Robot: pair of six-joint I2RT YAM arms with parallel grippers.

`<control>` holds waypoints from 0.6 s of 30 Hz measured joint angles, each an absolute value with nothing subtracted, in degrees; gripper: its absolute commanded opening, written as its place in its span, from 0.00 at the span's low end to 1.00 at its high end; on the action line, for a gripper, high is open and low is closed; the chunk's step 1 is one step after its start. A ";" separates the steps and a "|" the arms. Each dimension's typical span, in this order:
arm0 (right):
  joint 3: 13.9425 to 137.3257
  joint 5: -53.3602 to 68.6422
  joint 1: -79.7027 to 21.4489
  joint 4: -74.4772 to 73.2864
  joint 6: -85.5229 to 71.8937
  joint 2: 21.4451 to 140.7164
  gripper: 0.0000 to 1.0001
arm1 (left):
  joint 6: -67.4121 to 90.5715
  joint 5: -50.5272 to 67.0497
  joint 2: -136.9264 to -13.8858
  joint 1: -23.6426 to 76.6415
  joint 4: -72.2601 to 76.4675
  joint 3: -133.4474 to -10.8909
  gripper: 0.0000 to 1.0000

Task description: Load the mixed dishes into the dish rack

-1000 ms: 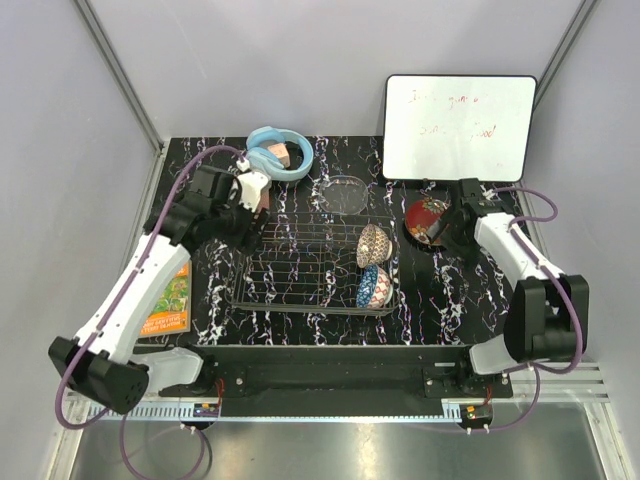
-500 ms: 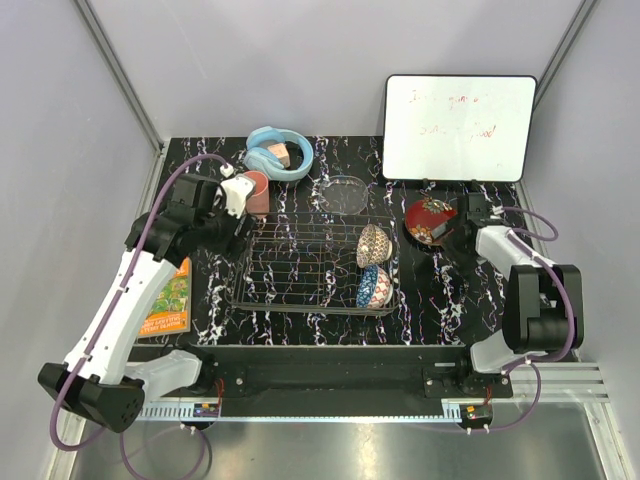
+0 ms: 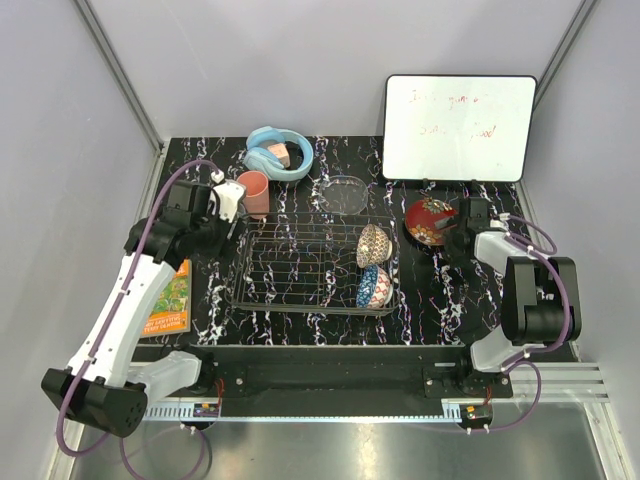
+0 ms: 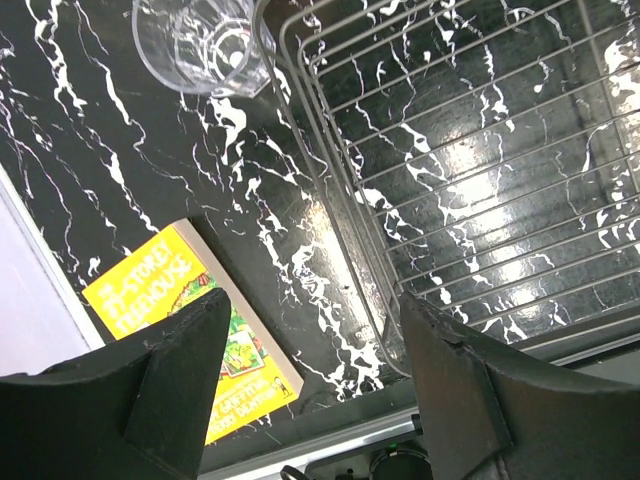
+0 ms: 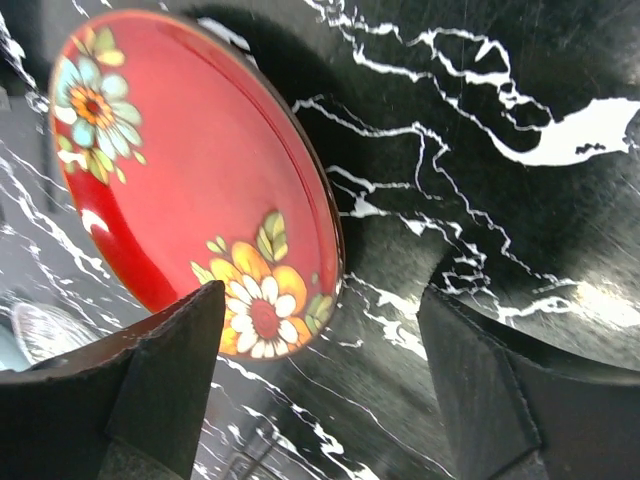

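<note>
**Two bowls in the rack, the rest out on the desk**

Top view first. We've got the dish rack [image 3: 300, 270] in the middle of the desk [image 3: 440, 290]. The small beige patterned bowl [image 3: 373, 244] and the blue patterned bowl [image 3: 372, 286] are standing on edge at its right end. The salmon-pink plastic cup [image 3: 254, 192] sits upright off the rack's far-left corner, right beside the left hand [image 3: 228, 198]. The clear glass bowl [image 3: 346, 194] is just behind the rack. The red gold-decorated lacquer dish [image 3: 428, 220] is off to the rack's right, next to the right hand [image 3: 462, 222].

On the left wrist cam we see the fingers [image 4: 170, 380] spread apart with nothing between them, above the rack's rim and the orange book [image 4: 190, 320]. The small clear glass tumbler [image 4: 200, 40] sits just outside the rack's corner.

On the right wrist cam the fingers [image 5: 150, 390] are wide apart and gripping nothing. The red dish fills the upper left, its rim close to the gap.
</note>
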State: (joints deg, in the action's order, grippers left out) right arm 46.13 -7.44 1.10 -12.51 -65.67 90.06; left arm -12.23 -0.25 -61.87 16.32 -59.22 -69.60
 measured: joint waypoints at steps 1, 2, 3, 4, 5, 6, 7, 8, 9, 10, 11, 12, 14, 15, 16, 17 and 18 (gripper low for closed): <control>45.82 -7.49 1.21 -11.84 -66.11 90.00 0.81 | -12.23 -0.25 -61.84 16.19 -59.02 -69.19 0.72; 45.47 -7.70 1.28 -11.14 -66.65 89.93 0.79 | -12.23 -0.25 -61.82 16.12 -58.83 -68.75 0.72; 45.08 -7.90 1.30 -10.57 -67.26 89.82 0.77 | -12.23 -0.23 -61.82 16.08 -58.78 -68.49 0.72; 44.64 -8.10 1.30 -10.02 -67.64 89.60 0.76 | -12.23 -0.23 -61.82 16.05 -58.76 -68.38 0.72; 44.16 -8.34 1.30 -9.61 -68.05 89.34 0.76 | -12.23 -0.23 -61.78 16.03 -58.65 -68.27 0.72; 43.64 -8.58 1.30 -9.19 -68.69 89.06 0.75 | -12.23 -0.23 -61.69 15.97 -58.50 -68.16 0.72; 43.35 -8.75 1.30 -8.91 -69.08 88.90 0.73 | -12.23 -0.23 -61.60 15.92 -58.41 -68.12 0.72; 43.07 -8.99 1.30 -8.64 -69.47 88.77 0.72 | -12.23 -0.23 -61.54 15.92 -58.39 -68.12 0.72; 42.87 -9.15 1.30 -8.43 -69.80 88.71 0.71 | -12.23 -0.23 -61.47 15.88 -58.30 -68.12 0.72; 42.61 -9.39 1.30 -8.10 -70.19 88.66 0.69 | -12.23 -0.23 -61.45 15.88 -58.19 -68.12 0.72; 42.37 -9.52 1.30 -7.68 -70.48 88.66 0.68 | -12.25 -0.25 -61.45 15.86 -58.11 -68.10 0.72; 42.17 -9.63 1.30 -7.27 -70.72 88.66 0.68 | -12.25 -0.25 -61.45 15.81 -58.06 -68.07 0.72; 41.74 -9.93 1.30 -6.59 -71.33 88.66 0.65 | -12.25 -0.23 -61.43 15.77 -57.74 -67.81 0.72; 41.54 -10.07 1.30 -6.13 -71.48 88.66 0.63 | -12.25 -0.25 -61.43 15.77 -57.71 -67.72 0.72; 41.43 -10.13 1.30 -5.85 -71.68 88.68 0.58 | -12.25 -0.25 -61.41 15.77 -57.69 -67.68 0.72; 41.23 -10.44 1.30 -5.69 -71.85 88.68 0.56 | -12.25 -0.25 -61.25 15.77 -57.52 -67.53 0.72; 41.12 -10.48 1.32 -5.54 -71.85 88.68 0.53 | -12.25 -0.25 -61.08 15.77 -57.36 -67.35 0.72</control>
